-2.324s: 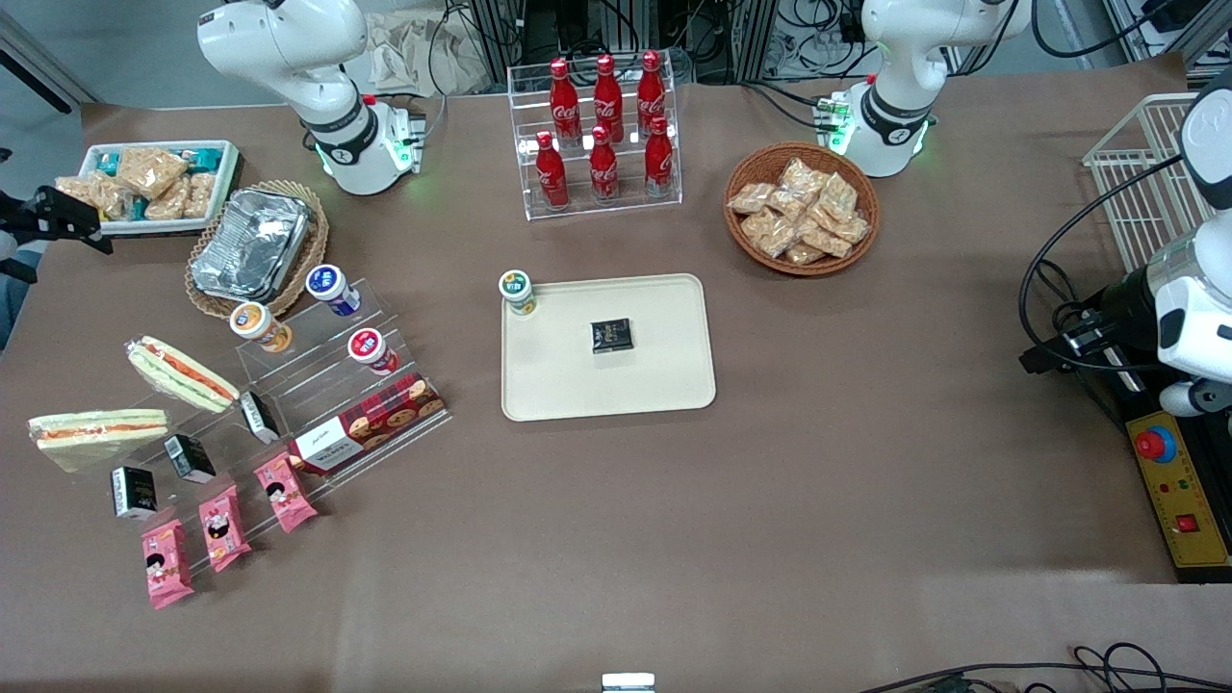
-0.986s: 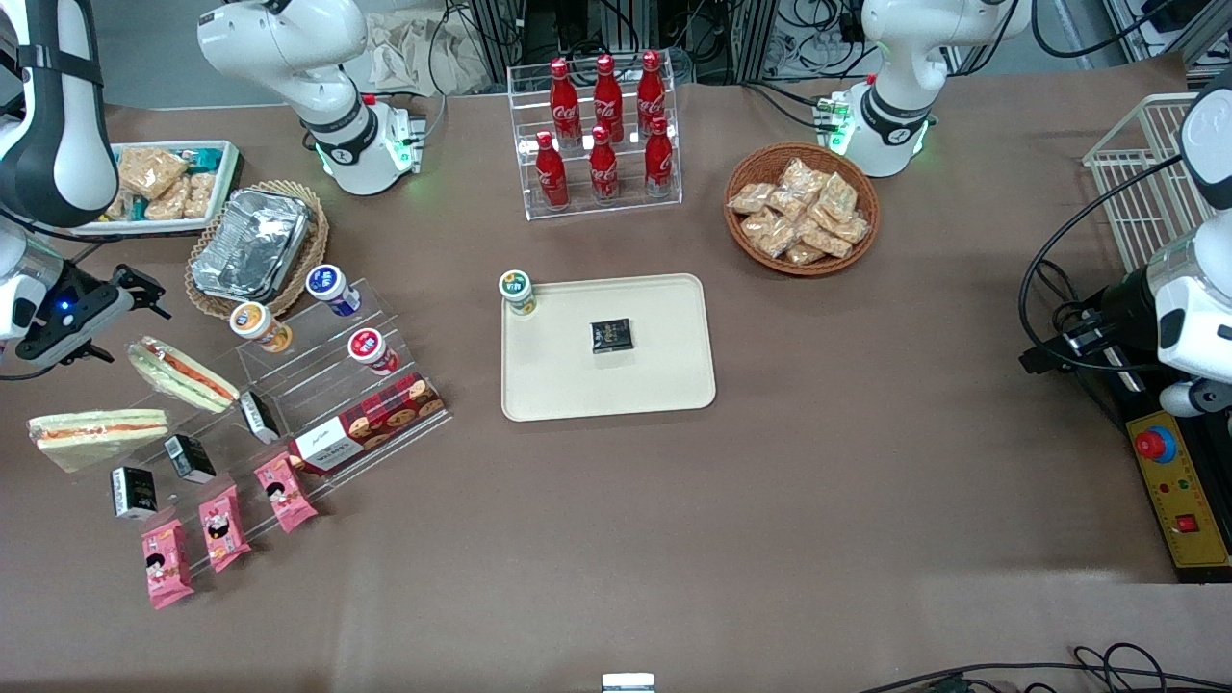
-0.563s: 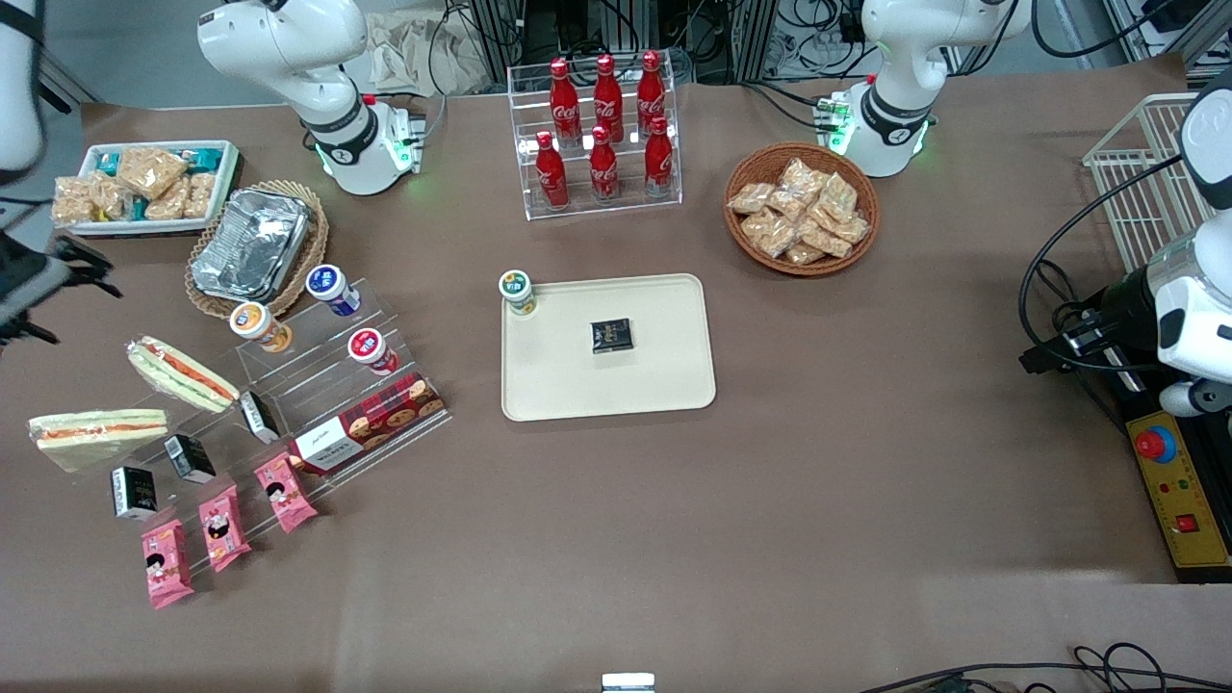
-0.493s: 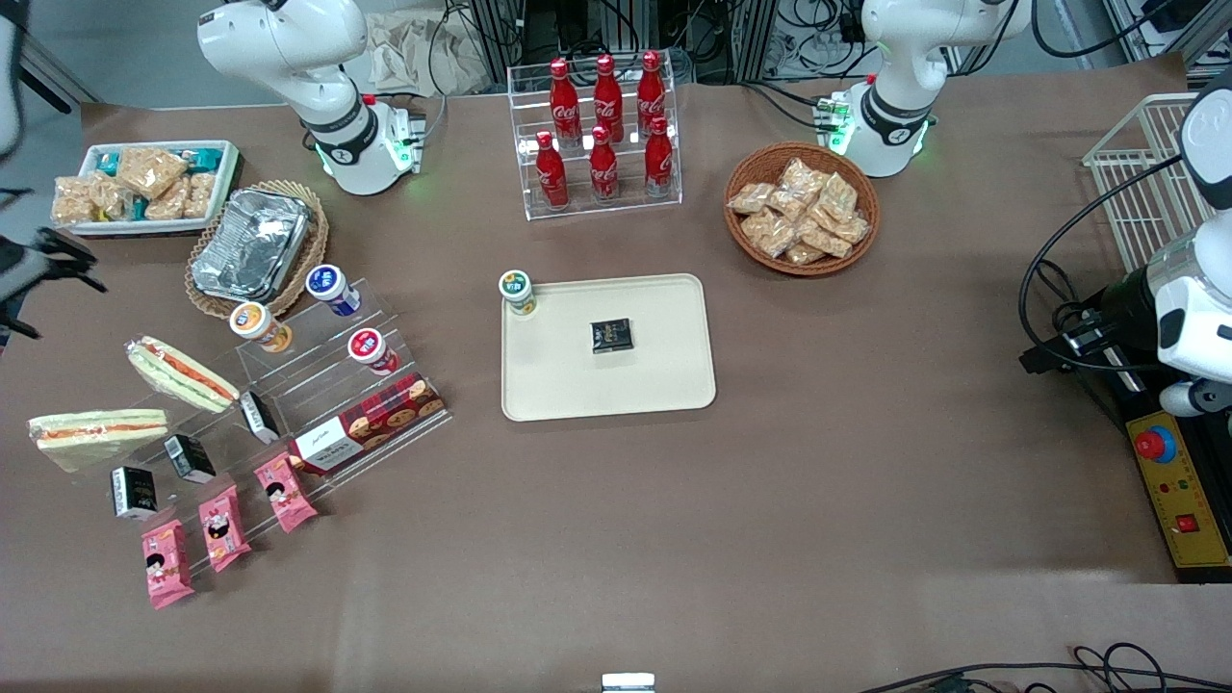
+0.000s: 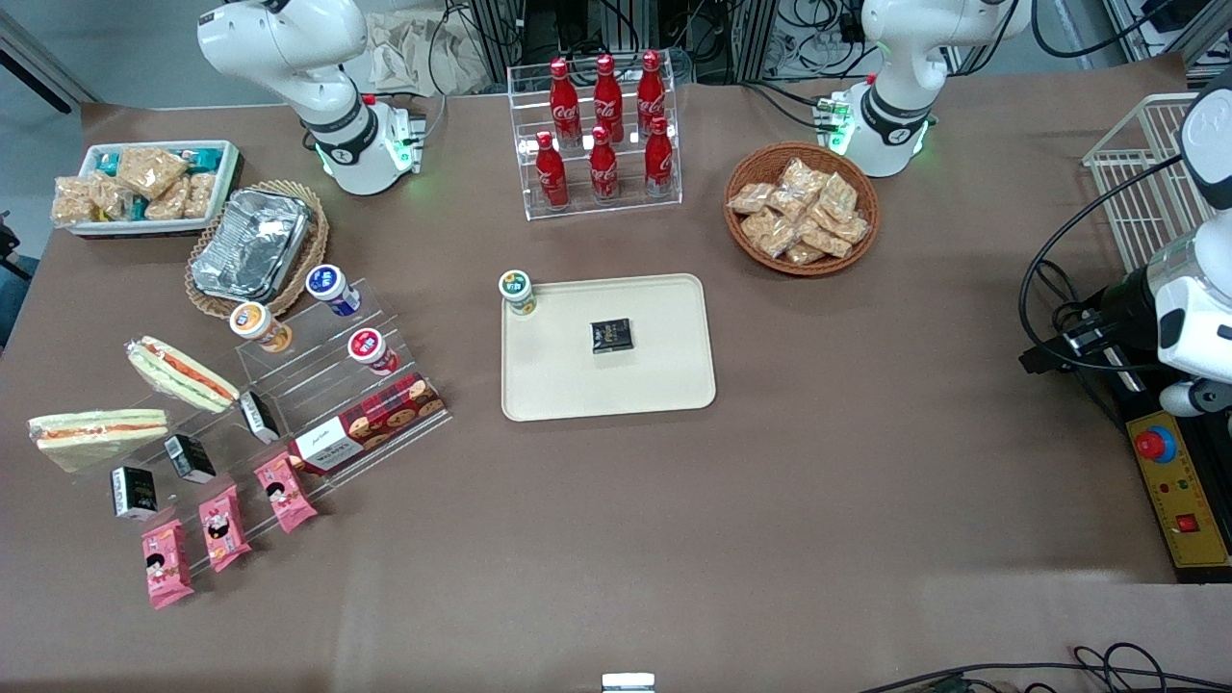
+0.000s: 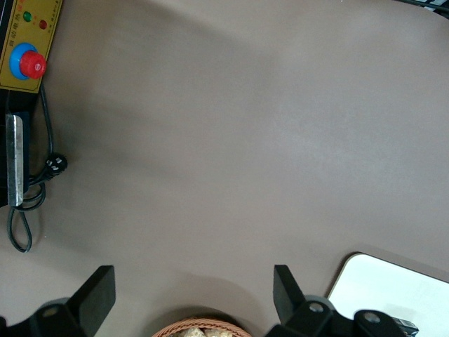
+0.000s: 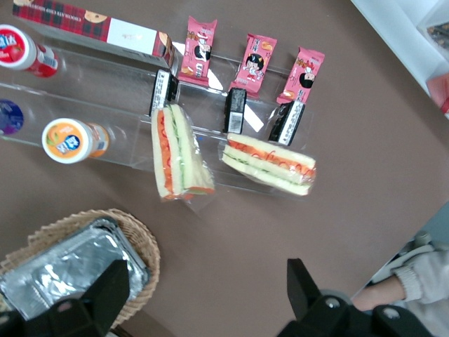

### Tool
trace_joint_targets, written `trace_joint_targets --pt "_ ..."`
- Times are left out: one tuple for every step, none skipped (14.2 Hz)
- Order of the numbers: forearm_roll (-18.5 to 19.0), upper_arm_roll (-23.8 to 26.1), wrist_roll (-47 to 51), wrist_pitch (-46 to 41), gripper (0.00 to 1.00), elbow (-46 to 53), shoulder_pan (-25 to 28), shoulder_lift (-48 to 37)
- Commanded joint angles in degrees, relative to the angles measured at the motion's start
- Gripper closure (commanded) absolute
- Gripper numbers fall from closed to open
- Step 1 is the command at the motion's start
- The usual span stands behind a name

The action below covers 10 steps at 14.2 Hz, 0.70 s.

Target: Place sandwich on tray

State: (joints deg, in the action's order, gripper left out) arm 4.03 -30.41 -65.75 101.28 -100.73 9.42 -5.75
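Observation:
The sandwich [image 5: 96, 430], pale bread with a thin orange-red layer, lies on the table at the working arm's end, nearer the front camera than the greener sandwich [image 5: 181, 373]. It also shows in the right wrist view [image 7: 270, 165], beside the greener sandwich [image 7: 179, 151]. The cream tray [image 5: 664, 385] sits mid-table and holds a black packet [image 5: 611, 335] and a small cup [image 5: 518, 292]. My gripper [image 7: 207, 302] is open and empty, high above the table near the foil basket, apart from both sandwiches. It is out of the front view.
A wicker basket of foil containers [image 5: 252, 245] shows in the right wrist view too [image 7: 63, 270]. Beside the sandwiches stands a clear stepped stand with cups [image 5: 327, 289], a biscuit box [image 5: 371, 423], black boxes [image 5: 188, 457] and pink packets [image 5: 219, 525]. A cola rack [image 5: 602, 135] stands farther back.
A second ago my gripper hung near the tray of wrapped food in the front view. It has since drawn away off the working arm's end of that view. The sandwiches have not moved.

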Motion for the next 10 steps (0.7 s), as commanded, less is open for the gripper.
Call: trace_joint_targets --pt "-2.8 -2.2 -7.9 -3.0 0.00 7.6 -0.3 6.9" --pt "-3.8 -3.6 -10.8 -3.4 0.00 8.3 -0.3 8.5" --pt "-4.4 -4.5 -13.4 -3.4 0.00 9.0 -0.3 9.9" --pt "-4.6 -4.8 -16.1 -3.2 0.00 9.4 -0.3 11.1" --pt "-4.9 -5.2 -19.2 -2.8 0.00 9.7 -0.6 12.3" --pt "-5.7 -5.3 -22.4 -2.5 0.00 9.8 -1.4 13.7" --pt "-7.7 -5.3 -25.6 -2.0 0.00 9.8 -2.4 15.1" --pt "-9.6 -5.3 -29.0 -1.8 0.00 9.8 -3.6 16.6" --pt "-11.2 -5.3 -32.3 -1.7 0.00 9.8 -4.5 18.5" --pt "-12.6 -5.3 -35.8 -1.0 0.00 9.8 -5.2 20.5"
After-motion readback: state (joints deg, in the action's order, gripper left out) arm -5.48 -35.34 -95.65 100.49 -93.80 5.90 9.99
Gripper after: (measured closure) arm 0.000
